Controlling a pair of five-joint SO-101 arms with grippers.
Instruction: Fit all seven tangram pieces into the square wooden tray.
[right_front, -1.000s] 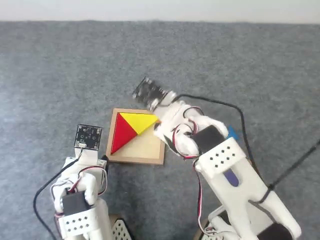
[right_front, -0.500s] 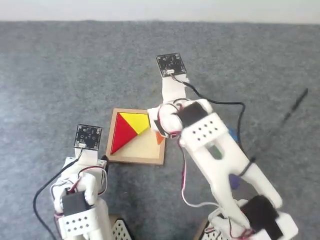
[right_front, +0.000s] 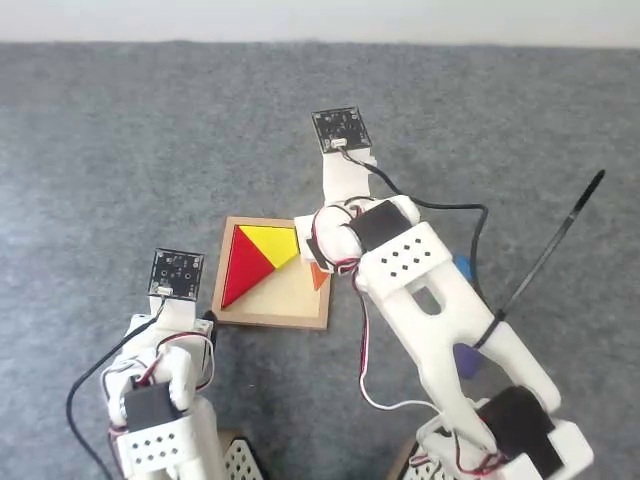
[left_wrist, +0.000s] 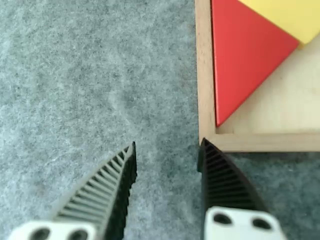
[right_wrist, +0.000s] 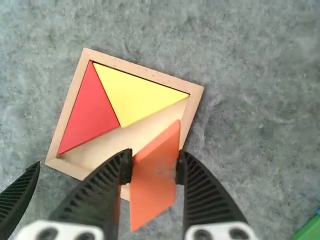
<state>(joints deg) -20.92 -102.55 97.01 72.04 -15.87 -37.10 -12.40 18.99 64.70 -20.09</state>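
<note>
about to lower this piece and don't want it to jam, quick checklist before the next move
1. Grip on orange piece: ok, right gripper shut on it.
2. Room in tray: ok, bare wood beside red triangle and yellow triangle.
3. Piece lined up over bare wood: not ok, it hangs across the rim.
4. Left gripper out of the way: ok, open, outside the tray by a corner.
5. Height of piece above tray: held up clear of it, how far cannot tell.

the tray (right_front: 285, 297) is pale bare wood, smooth and matt, the red piece (right_front: 243, 268), yellow piece (right_front: 272, 243) and orange piece (right_wrist: 155, 182) look matt-painted — the table cover (right_front: 120, 140) is fuzzy grey felt, the left gripper (left_wrist: 167, 150) and right gripper (right_wrist: 155, 155) ribbed black plastic.
</note>
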